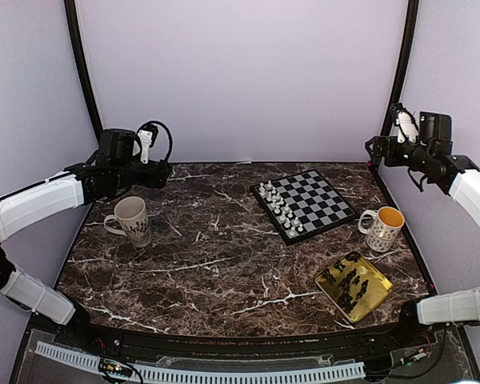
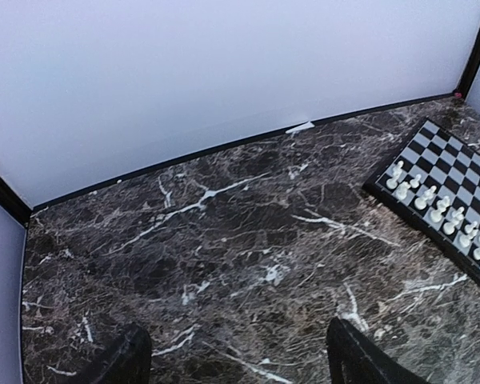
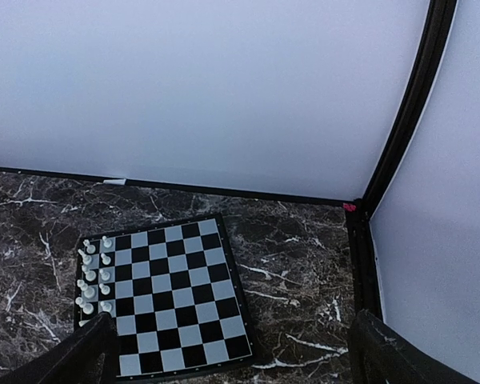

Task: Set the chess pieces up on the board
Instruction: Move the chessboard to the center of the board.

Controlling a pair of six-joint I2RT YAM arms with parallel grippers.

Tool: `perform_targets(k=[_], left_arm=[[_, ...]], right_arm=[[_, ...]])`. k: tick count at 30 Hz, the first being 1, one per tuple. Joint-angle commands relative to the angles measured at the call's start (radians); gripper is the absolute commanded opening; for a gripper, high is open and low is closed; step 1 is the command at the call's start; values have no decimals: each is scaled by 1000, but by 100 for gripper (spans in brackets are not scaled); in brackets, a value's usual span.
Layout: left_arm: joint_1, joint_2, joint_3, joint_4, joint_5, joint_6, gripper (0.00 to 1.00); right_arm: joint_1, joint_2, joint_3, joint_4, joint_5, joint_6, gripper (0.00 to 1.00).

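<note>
Both my pincers hang high with jaws apart and nothing in them: the left pincer (image 2: 238, 344) above bare counter (image 1: 216, 256) well left of the board (image 1: 316, 200), the right pincer (image 3: 232, 340) near the counter's far right corner. The pale pieces (image 1: 282, 210) stand in two ranks along the board's left edge. The black pieces (image 1: 350, 286) lie heaped in a gold tray (image 1: 372, 276) near the board's near corner, so the black side is not yet set.

The risks, as I judge them: the black pieces are tiny and piled together, so a wide pincer may close on two at once, or nip one off-centre and flick it out of the tray. The tray looks light and shiny, so a hard descent could shove it along the counter. A mug (image 1: 382, 228) stands just right of the board, between tray and far squares, where my right arm could clip it in transit. Coming in from the board's left, my left pincer could topple the pale ranks. A second mug (image 1: 130, 220) stands well left of the board, under my left arm
</note>
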Motion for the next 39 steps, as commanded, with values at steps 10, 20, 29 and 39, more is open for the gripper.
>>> perform_targets(k=[10, 20, 29, 39], left_arm=[[57, 25, 22, 2, 133, -14, 46], [-57, 169, 120, -28, 236, -129, 40], [-156, 303, 144, -8, 307, -236, 19], [-187, 387, 150, 26, 379, -307, 0]], right_arm=[[-63, 230, 62, -23, -17, -85, 94], [-85, 655, 381, -163, -14, -138, 58], [-91, 1054, 727, -346, 4, -158, 34], [-86, 1311, 953, -515, 45, -223, 5]])
